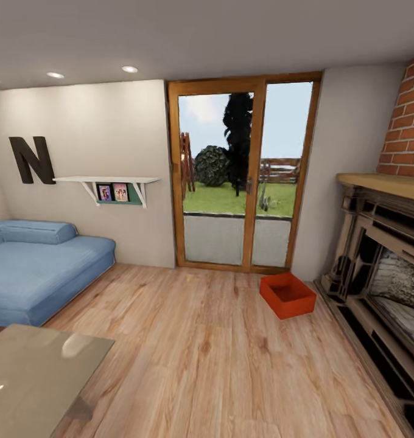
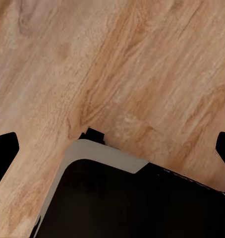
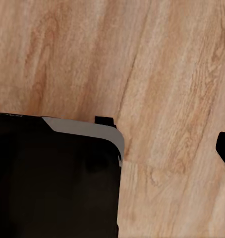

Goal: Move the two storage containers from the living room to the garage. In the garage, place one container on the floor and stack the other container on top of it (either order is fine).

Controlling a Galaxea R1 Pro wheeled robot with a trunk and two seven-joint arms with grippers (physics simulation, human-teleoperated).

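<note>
Currently one storage container (image 1: 287, 295) sits open-side up on the wood floor (image 1: 195, 347) of the living room, between the glass door (image 1: 243, 173) and the fireplace (image 1: 383, 274), nearer the fireplace's front corner. It lies skewed to the floor planks. Its mate is not identified.

Left end effector (image 2: 115, 148): dark finger tips at both edges of the left wrist view, wide apart, nothing between, so open and empty. Right end effector: one dark tip at the edge of the right wrist view; its partner is not clear against the dark robot body (image 3: 53, 178), so state probably open but I cannot tell. Both wrist cameras look down at bare planks beside the robot body.

Risks, judged:
- Bin close to the fireplace base; an approach from the right may leave the base or right arm little room, and contact could shove the bin under the ledge.
- Thin walls, no lid: a one-sided pinch may tilt or flex the bin.
- Skewed bin: fingers not squared to a wall may slip.
- Glass tabletop (image 1: 42, 371) at near left and blue sofa (image 1: 42, 274) narrow the turning path.
</note>
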